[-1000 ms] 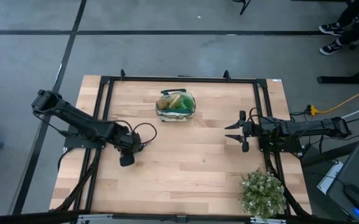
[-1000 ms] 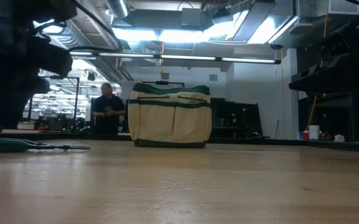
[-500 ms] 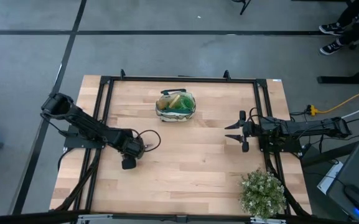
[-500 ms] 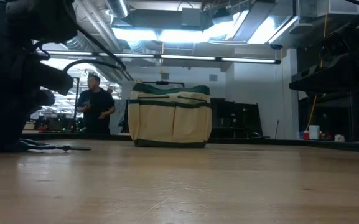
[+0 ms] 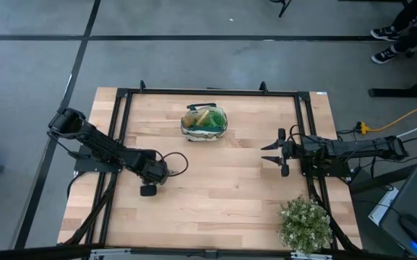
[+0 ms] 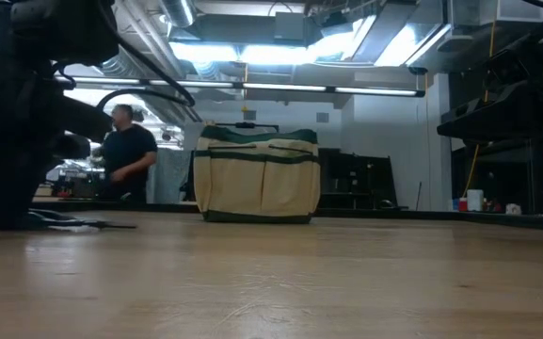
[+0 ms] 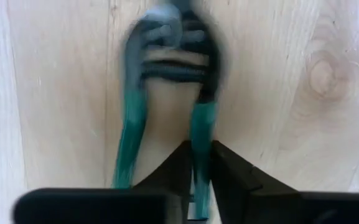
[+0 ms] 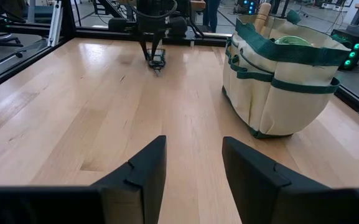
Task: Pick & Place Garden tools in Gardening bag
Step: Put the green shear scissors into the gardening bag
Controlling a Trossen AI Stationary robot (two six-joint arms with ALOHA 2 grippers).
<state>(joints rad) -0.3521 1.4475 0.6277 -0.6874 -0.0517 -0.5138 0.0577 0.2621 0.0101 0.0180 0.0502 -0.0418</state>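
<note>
The left gripper (image 7: 197,163) is down on the table (image 5: 222,188), its fingers pinched narrow around one green handle of the shears (image 7: 170,93), which lie flat on the wood at the left side. The bag (image 5: 204,122) stands upright near the far edge, well apart from them, with tools poking out. The right gripper (image 8: 193,163) hovers at the right, fingers apart, holding nothing.

The left arm reaches low over the worktop, its tool (image 7: 202,163) pointing straight down, fingers pinched close together. The right arm waits outstretched, its tool (image 8: 193,163) parted.
</note>
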